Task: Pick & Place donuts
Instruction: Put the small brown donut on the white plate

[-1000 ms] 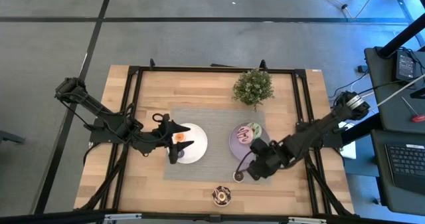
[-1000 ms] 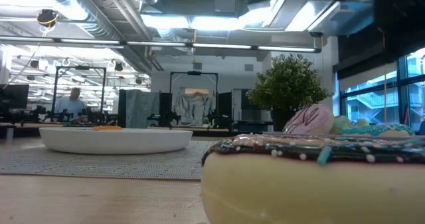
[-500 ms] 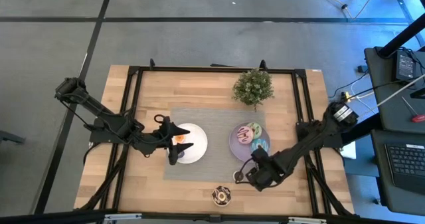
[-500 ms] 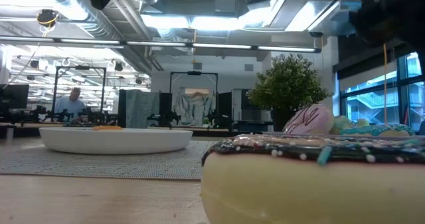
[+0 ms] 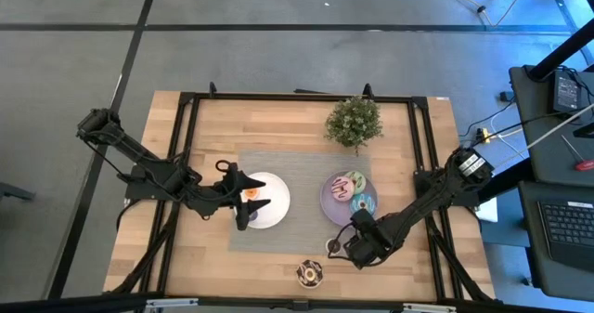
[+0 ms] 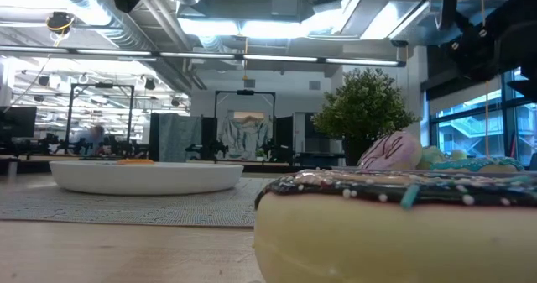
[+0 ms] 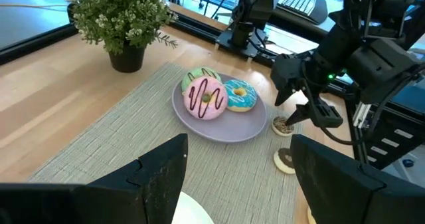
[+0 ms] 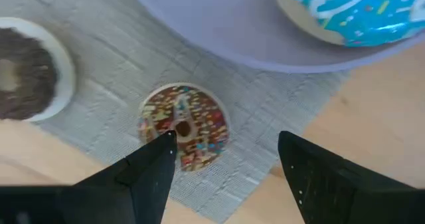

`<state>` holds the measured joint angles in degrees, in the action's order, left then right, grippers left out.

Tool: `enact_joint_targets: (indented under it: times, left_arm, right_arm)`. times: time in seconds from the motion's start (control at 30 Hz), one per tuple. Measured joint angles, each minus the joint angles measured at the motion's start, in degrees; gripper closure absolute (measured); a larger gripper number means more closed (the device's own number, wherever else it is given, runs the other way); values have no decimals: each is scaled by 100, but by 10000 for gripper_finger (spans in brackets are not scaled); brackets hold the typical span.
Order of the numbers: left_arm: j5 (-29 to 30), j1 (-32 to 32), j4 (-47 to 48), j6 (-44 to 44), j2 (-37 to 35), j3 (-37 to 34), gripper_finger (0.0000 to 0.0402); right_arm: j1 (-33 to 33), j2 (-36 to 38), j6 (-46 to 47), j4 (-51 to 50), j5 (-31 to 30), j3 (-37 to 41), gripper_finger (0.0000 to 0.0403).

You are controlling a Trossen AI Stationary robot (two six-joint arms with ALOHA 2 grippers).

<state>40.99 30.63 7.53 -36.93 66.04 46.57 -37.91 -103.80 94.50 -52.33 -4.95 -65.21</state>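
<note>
Three large donuts are already gathered on the lilac plate point(image 7: 199, 121): the pink donut point(image 7: 208, 98), the blue donut point(image 7: 240, 95) and the green-white donut point(image 7: 196, 76), which is partly covered by the pink one. An orange mini donut point(image 5: 251, 192) is seen on the white plate point(image 5: 277, 202). The chocolate-sprinkled donut point(image 5: 309, 274) is left alone on the bare wood near the front edge of the table point(image 5: 213, 127), so the sorting is judged to be about half done.

The right gripper point(image 8: 226, 167) is held open just above the speckled mini donut point(image 8: 184, 126), which lies on the grey mat point(image 7: 113, 137) just beside the lilac plate; nothing is gripped yet. A dark brown mini donut point(image 8: 23, 68) lies near it on the mat. The left gripper point(image 5: 249, 199) is held open over the white plate, the orange donut on the plate below its fingers and not clamped.

A purple mini donut can be found on the white plate in the high view, partly hidden by the left gripper. In the low view most of the table is blocked by the chocolate-sprinkled donut, and the potted plant point(image 5: 354, 121) stands behind the plates.
</note>
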Motion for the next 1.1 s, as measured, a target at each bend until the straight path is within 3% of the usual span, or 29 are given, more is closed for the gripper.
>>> enact_joint_targets:
  times: [0.17, 0.77, 1.1]
  left_arm:
    - [2, 0, -1, -4, 0, 0, 142]
    - [-11, 0, 2, 13, 0, 2, 142]
    - [-20, 0, 6, 15, 0, 4, 142]
  right_arm:
    - [22, -141, -12, -9, -46, 0, 157]
    - [26, -318, -58, 303, 33, -4, 309]
    - [23, 91, -351, -139, 75, 0, 329]
